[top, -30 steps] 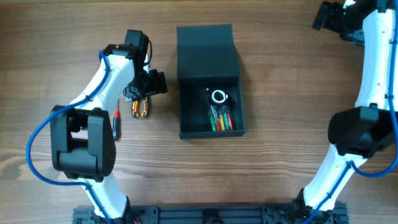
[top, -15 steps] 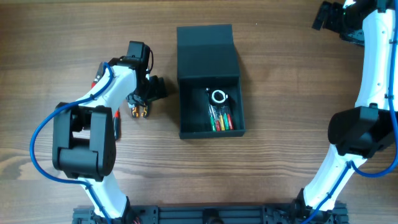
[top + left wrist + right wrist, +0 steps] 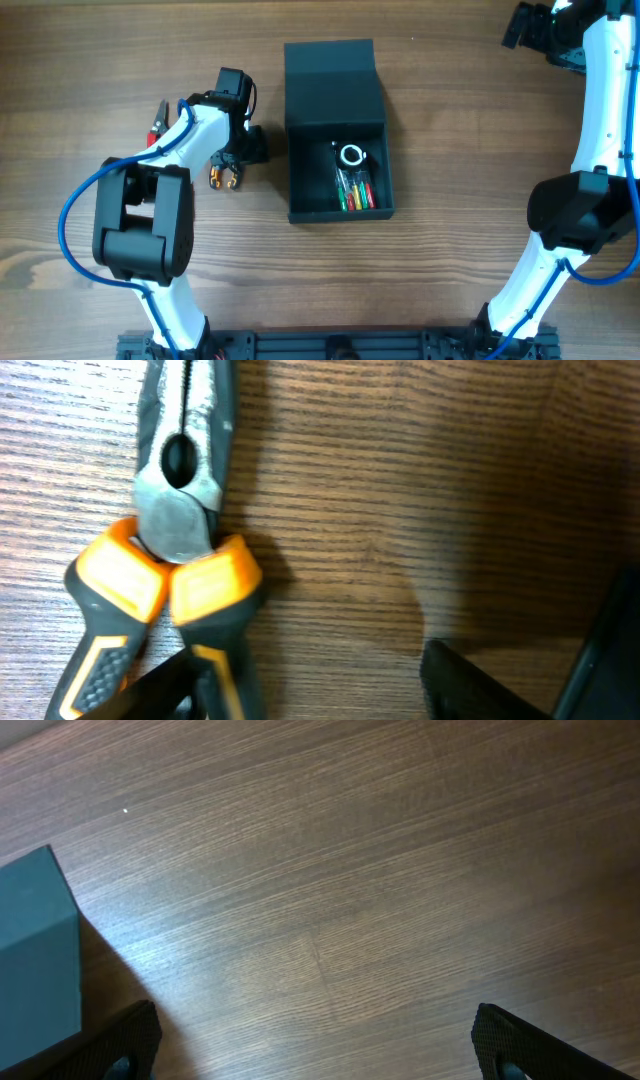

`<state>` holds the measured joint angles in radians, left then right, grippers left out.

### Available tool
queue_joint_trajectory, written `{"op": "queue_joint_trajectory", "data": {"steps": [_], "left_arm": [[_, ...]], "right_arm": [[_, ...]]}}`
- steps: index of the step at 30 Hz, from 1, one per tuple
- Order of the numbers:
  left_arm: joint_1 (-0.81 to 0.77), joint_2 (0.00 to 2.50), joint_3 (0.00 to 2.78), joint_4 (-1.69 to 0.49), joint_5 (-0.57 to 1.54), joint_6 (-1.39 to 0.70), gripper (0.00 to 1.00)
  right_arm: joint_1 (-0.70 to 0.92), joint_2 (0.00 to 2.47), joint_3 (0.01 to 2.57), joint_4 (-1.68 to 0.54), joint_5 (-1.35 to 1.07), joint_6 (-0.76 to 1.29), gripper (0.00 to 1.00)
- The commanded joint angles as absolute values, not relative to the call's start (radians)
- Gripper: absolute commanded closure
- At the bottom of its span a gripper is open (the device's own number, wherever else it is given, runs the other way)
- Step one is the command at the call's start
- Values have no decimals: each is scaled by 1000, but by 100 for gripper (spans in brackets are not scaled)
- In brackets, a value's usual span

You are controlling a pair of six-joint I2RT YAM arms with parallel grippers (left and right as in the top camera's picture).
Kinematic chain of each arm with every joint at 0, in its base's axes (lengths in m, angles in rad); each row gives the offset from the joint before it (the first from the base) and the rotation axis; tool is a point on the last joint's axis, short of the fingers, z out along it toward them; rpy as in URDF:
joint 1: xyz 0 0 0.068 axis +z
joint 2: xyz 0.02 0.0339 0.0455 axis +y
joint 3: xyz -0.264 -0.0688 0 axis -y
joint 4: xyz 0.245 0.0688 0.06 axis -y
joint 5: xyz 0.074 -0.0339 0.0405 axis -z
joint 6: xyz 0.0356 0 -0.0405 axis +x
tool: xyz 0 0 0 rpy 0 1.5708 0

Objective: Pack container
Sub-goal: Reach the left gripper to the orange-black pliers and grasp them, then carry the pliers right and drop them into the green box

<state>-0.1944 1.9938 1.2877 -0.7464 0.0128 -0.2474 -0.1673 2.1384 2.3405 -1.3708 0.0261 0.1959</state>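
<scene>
The dark teal-grey container (image 3: 337, 205) stands open at the table's middle, its lid (image 3: 330, 80) laid back. Inside lie several coloured screwdrivers (image 3: 355, 190) and a white ring-shaped item (image 3: 351, 155). Orange-and-black pliers (image 3: 222, 177) lie left of the container; the left wrist view shows their grey head and orange handles (image 3: 170, 565). My left gripper (image 3: 238, 152) hovers low over them, open and empty (image 3: 320, 695), with one finger (image 3: 165, 685) beside the right-hand handle. My right gripper (image 3: 525, 25) is open and empty at the far right corner (image 3: 320, 1050), above bare wood.
Red-handled pliers (image 3: 158, 120) lie left of my left arm. The lid's corner (image 3: 35, 960) shows at the left of the right wrist view. The container's wall (image 3: 610, 650) edges the left wrist view at the right.
My left arm has come down over the orange pliers, uncovering the red-handled pliers. The pliers, container and right arm have not moved.
</scene>
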Motion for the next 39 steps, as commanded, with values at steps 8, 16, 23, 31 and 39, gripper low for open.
{"op": "queue_joint_trajectory", "data": {"steps": [8, 16, 23, 31, 39], "left_arm": [[-206, 2056, 1273, -760, 62, -244, 70], [-206, 2055, 1274, -764, 62, -270, 96], [-205, 1994, 1387, -825, 49, -279, 96], [-206, 1848, 1423, -881, -55, -281, 96], [-228, 1589, 1441, -952, -37, -278, 96]], "right_arm": [[-164, 2113, 2360, -1369, 22, 186, 0], [-164, 2113, 2360, -1369, 22, 186, 0], [-164, 2113, 2360, -1369, 22, 186, 0], [-164, 2113, 2360, -1369, 22, 186, 0], [-164, 2113, 2360, -1369, 22, 186, 0]]}}
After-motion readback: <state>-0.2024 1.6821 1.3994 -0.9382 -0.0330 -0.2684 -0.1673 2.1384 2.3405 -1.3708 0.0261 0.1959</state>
